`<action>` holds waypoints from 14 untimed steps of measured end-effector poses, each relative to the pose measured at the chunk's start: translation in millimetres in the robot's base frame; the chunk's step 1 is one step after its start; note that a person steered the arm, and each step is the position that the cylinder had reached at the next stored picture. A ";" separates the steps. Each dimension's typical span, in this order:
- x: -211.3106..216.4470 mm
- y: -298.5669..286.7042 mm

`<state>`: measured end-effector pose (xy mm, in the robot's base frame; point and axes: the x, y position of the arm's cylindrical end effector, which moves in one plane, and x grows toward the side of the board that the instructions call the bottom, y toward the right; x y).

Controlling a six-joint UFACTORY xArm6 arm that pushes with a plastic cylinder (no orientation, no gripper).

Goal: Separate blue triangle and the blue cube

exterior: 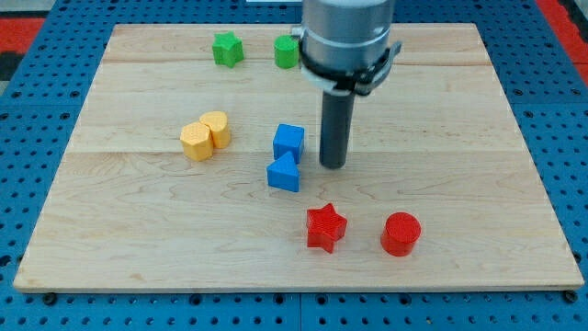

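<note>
The blue cube (288, 141) sits near the middle of the wooden board (138, 230). The blue triangle (285, 174) lies just below it, touching or nearly touching it. My tip (333, 165) is on the board just to the right of both blue blocks, level with the gap between them, a short gap away from each. The arm's grey body (347, 37) hangs over the view's top centre.
A yellow hexagon (196, 142) and a yellow block (217, 129) sit together at the left. A green star (227, 49) and a green block (287, 52) are at the top. A red star (325, 227) and a red cylinder (401, 233) are at the bottom.
</note>
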<state>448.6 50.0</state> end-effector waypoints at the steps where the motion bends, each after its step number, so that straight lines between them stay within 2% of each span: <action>1: -38.4 20.6; 2: -42.4 16.1; 4: -38.2 -32.0; 7: -7.3 -49.1; 11: 21.3 -127.4; 12: 44.8 -141.5; 14: 52.2 -151.5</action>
<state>500.8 -101.4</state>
